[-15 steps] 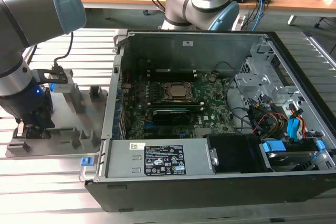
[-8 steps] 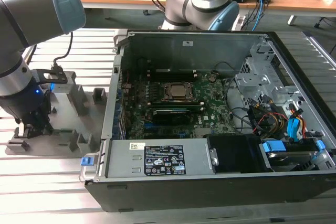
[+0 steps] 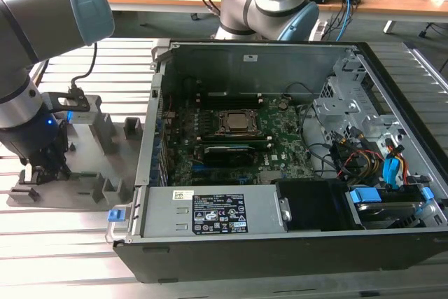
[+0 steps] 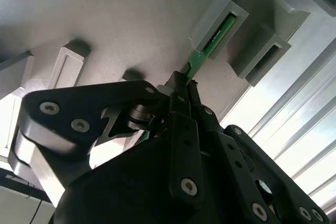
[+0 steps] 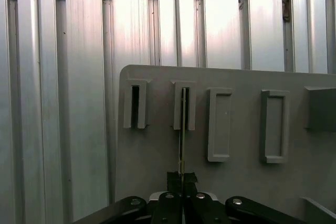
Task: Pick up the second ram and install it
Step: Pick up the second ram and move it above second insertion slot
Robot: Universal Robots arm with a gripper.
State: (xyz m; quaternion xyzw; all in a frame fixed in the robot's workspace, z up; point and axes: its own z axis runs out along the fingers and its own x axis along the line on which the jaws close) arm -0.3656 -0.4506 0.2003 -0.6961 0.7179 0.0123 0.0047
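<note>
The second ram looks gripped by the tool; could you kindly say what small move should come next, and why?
Probably a short, straight lift away from the tray. In the second wrist view the tool is shut on the second ram, whose far end sits in the slot of a grey holder block, so pulling along the slot should free it without bending it.

The second ram point(image 4: 220, 32) (end in a holder block point(image 4: 207, 24)) stands on the plate point(image 3: 77, 188) beside the case point(image 3: 280, 246).
</note>
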